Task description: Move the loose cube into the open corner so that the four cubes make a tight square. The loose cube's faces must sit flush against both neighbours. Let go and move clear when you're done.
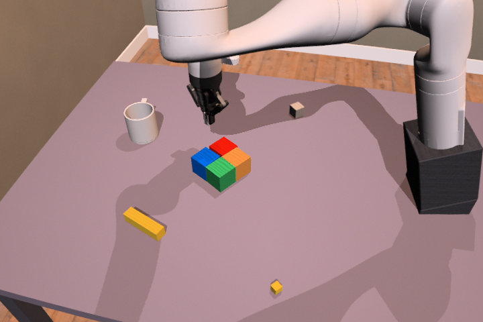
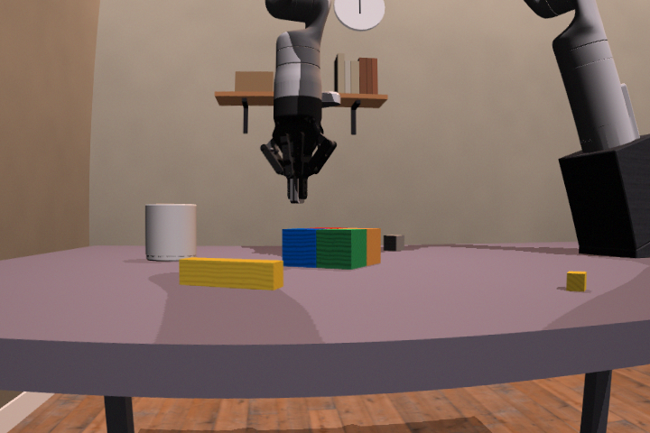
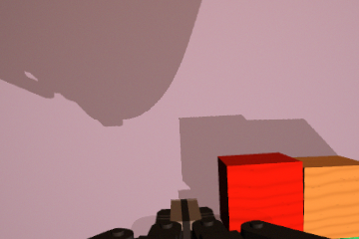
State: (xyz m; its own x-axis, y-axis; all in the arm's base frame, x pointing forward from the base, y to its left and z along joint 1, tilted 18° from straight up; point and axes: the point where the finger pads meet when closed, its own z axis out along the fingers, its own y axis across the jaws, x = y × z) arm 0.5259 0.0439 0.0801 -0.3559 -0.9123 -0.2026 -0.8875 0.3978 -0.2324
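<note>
The 4 cubes look joined in a tight square: red cube [image 1: 223, 145] at the far corner, flush to blue [image 1: 204, 156] and orange [image 1: 236, 155], green [image 1: 220, 168] nearest. The gripper [image 1: 209, 121] hangs above, pinched closed, holding nothing. Little seems left.

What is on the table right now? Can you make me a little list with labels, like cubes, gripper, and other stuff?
cubes: red cube, orange cube, blue cube and green cube packed into a tight square
gripper: gripper shut, holding nothing, raised above the table beside the red cube
mug: white mug standing upright, apart from the square
long block: yellow bar lying flat
small bits: tiny yellow cube near the table's edge, small grey cube farther back
table: purple table
</note>
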